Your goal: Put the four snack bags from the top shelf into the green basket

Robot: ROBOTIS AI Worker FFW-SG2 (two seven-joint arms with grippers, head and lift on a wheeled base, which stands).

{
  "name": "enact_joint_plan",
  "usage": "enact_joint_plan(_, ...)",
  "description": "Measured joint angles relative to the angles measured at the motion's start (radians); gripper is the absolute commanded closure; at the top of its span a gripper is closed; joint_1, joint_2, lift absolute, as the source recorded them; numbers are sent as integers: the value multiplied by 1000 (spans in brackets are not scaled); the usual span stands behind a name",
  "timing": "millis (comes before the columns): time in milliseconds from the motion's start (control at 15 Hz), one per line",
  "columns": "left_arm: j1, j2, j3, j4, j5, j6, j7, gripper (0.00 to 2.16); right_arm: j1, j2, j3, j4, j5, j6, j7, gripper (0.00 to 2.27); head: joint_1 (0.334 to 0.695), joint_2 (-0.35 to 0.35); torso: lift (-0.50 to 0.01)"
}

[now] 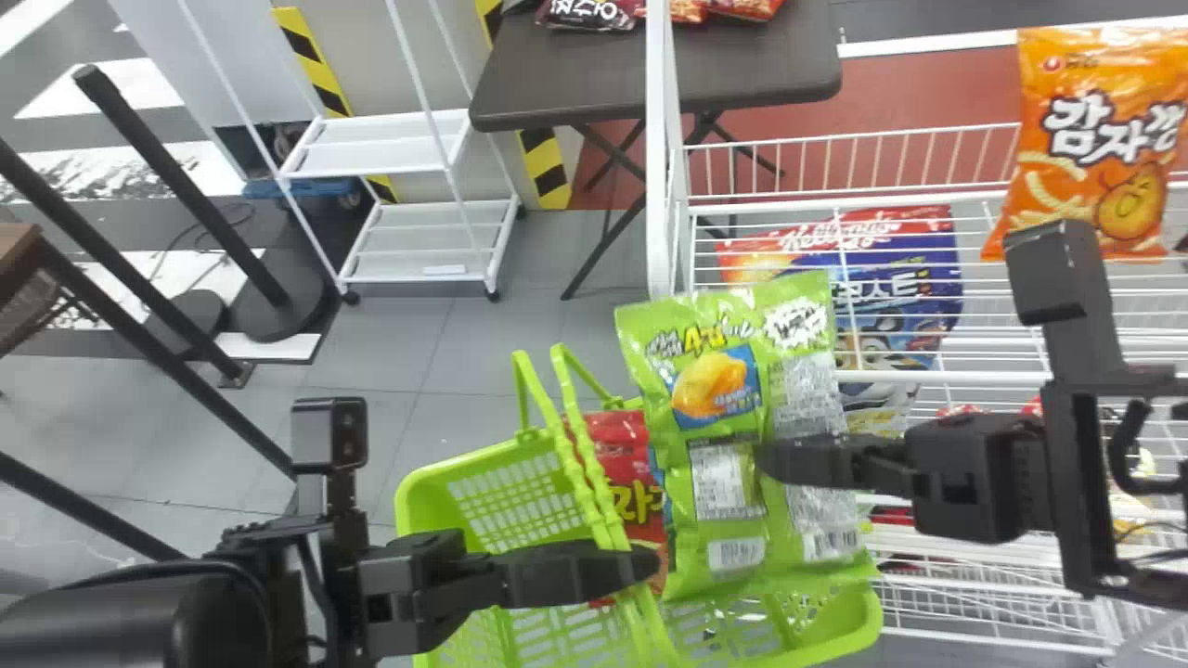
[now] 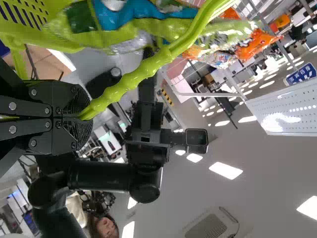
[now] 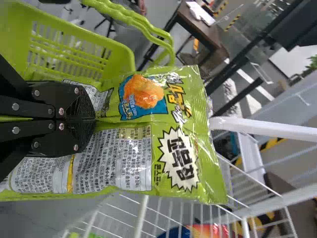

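Ok so your left gripper (image 1: 640, 561) has its fingers pinched round basket handle (image 1: 594, 492), green basket (image 1: 436, 473) hanging off it. Your right gripper (image 1: 770, 459) is clamped on green snack bag (image 1: 733, 315), fingers squeezing its middle, bag up over basket. Red snack bag (image 1: 624, 464) already in basket, partly behind green one. Orange snack bag (image 1: 1095, 125) up on white wire rack (image 1: 928, 378), your right side.
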Motion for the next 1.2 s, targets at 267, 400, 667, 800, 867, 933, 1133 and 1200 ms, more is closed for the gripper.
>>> enact_joint_plan(267,2,0,-20,-10,3,7,0,2148,-20,11,148,89,30,-42,-23,2125,695,350,-3)
enact_joint_plan(400,3,0,-23,-12,2,9,0,2148,-41,13,219,138,70,-49,-37,2074,695,350,-3)
enact_joint_plan(667,6,0,-24,-13,6,9,0,2148,-109,12,333,314,64,-99,37,-2,695,350,-3)
enact_joint_plan(800,9,0,-23,-14,7,9,0,2148,-111,10,333,336,57,-120,41,39,695,350,-3)
enact_joint_plan(867,11,0,-19,-14,9,9,0,2148,-101,6,309,323,55,-110,40,46,695,350,-3)
enact_joint_plan(933,13,0,-15,-14,12,9,0,2148,-89,3,276,301,54,-98,41,49,695,350,-3)
enact_joint_plan(1133,15,1,-12,-14,14,9,0,2148,-39,-3,100,178,43,-68,41,53,695,350,-3)
enact_joint_plan(1200,15,1,-13,-14,14,9,0,2148,-28,-6,25,142,41,-84,42,53,695,318,-3)
